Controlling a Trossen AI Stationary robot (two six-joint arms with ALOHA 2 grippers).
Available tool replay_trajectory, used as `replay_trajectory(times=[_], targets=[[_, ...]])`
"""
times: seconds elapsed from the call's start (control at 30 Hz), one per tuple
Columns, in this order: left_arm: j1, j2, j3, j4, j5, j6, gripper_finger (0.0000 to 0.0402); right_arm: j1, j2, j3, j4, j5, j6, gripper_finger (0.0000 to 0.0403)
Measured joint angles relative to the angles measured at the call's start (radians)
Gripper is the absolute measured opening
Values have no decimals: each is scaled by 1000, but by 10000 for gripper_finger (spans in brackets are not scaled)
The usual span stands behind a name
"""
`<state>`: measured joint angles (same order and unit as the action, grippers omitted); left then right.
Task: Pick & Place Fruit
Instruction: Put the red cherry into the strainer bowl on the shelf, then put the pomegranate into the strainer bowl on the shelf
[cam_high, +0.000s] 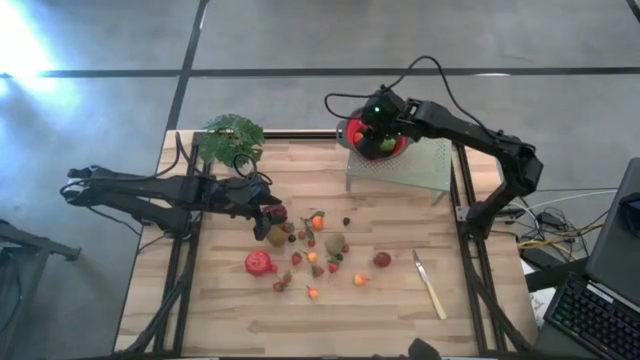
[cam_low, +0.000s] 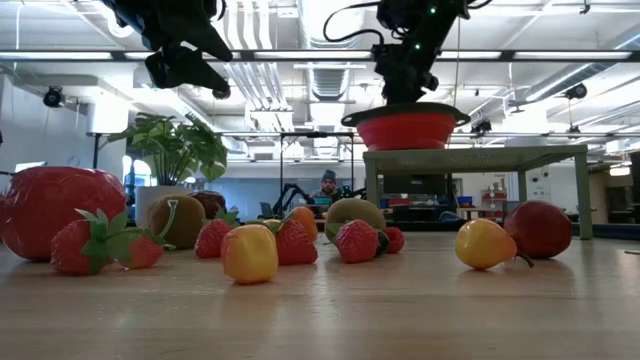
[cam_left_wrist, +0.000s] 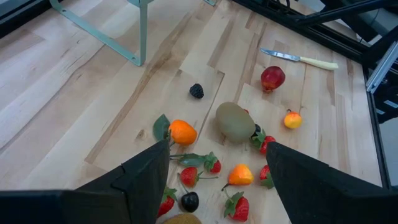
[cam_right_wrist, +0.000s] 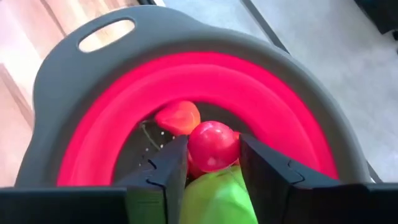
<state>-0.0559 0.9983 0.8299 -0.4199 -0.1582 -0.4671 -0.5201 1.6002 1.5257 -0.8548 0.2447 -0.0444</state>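
Note:
Several small toy fruits (cam_high: 312, 250) lie loose on the wooden table, among them a big magenta-red one (cam_high: 260, 263), a brown kiwi (cam_left_wrist: 235, 121) and an orange one (cam_left_wrist: 182, 132). My left gripper (cam_left_wrist: 217, 149) hangs open above the left end of this heap, holding nothing. My right gripper (cam_right_wrist: 213, 146) reaches down into a red bowl with a dark rim (cam_right_wrist: 74, 74), which stands on a pale green stand (cam_high: 410, 165) at the far right. A round red fruit (cam_right_wrist: 211, 140) sits between its fingertips. An orange-red fruit (cam_right_wrist: 178, 116) and a green one (cam_right_wrist: 217, 193) lie in the bowl. My right gripper is opening its two fingertips at the round red fruit's two sides (cam_right_wrist: 194, 149). The fingers (cam_right_wrist: 171, 168) slant down into the bowl from above. The fruit sits low in the bowl, against the green fruit; whether it rests on the bowl's bottom, I cannot tell.
A pale-handled knife (cam_high: 430, 285) lies on the table's near right part. A leafy potted plant (cam_high: 232, 135) stands at the far left corner. Dark frame rails (cam_high: 185, 260) run along the table's left and right sides. A person (cam_low: 328, 185) shows far off in the room.

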Motion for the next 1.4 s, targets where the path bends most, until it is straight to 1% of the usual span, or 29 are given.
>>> replay_trajectory(times=[0.27, 0.43, 0.53, 0.73, 1.0, 1.03, 1.1, 1.3, 1.37, 1.4], targets=[[0, 0, 0, 0, 0, 0, 273, 0, -4, 0, -29, 0, 9, 194], [0, 0, 0, 0, 0, 0, 273, 0, -7, 1, -70, 0, 3, 209], [0, 0, 0, 0, 0, 0, 273, 0, -12, 12, -117, -2, 0, 205], [0, 0, 0, 0, 0, 0, 273, 4, -31, 24, -208, -18, -3, 180], [0, 0, 0, 0, 0, 0, 273, 19, -120, 24, -241, -20, -1, 145], [0, 0, 0, 0, 0, 0, 273, 21, -137, 24, -240, -33, 2, 141], [0, 0, 0, 0, 0, 0, 273, 29, -169, 24, -240, -95, 17, 133], [0, 0, 0, 0, 0, 0, 273, 59, -258, 22, -260, -349, 100, 110], [0, 0, 0, 0, 0, 0, 273, 88, -283, 17, -288, -398, 102, 101], [0, 0, 0, 0, 0, 0, 273, 108, -296, 12, -297, -407, 110, 97]])
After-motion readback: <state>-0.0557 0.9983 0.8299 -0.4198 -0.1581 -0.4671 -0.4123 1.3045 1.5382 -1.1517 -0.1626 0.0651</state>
